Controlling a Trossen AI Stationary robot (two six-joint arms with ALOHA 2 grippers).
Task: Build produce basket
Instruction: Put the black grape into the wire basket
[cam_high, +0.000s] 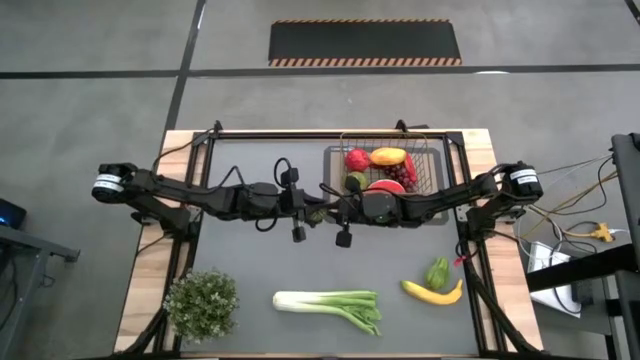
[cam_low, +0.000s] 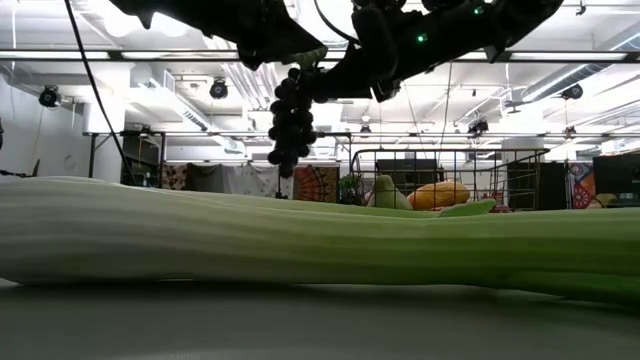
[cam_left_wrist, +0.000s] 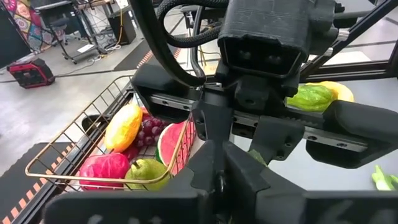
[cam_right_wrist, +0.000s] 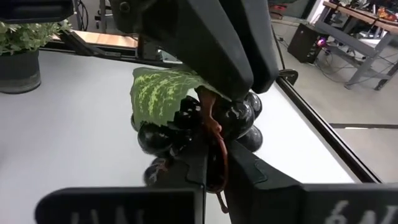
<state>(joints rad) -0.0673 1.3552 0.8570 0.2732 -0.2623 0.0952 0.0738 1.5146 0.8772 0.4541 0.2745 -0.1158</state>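
Bushy potted plant (cam_high: 201, 303) parked at lower left of the high view, not produce, so probably just left alone. Next over, long leek (cam_high: 330, 306) lying flat along the bottom edge, filling the whole low view too, not yet basketed.

Mid-frame, both arms meeting nose to nose, looks like a hand-off. Left gripper (cam_high: 312, 212) pressed together on the stem of the dark grapes (cam_low: 291, 122), bunch dangling clear above the table with its green leaf (cam_right_wrist: 163, 93) showing. Right gripper (cam_right_wrist: 214, 165) also clamped shut on that same stem, just under the left one's hold. Guessing the pass exists because the basket sits on the right arm's side.

Basket (cam_high: 434, 150) at upper right of centre, already carrying a red apple (cam_high: 357, 159), mango (cam_high: 388, 156), watermelon slice (cam_left_wrist: 174, 142), pear and another grape bunch. Toward lower right, green pepper (cam_high: 438, 272) touching the banana (cam_high: 432, 293), both waiting on the table.
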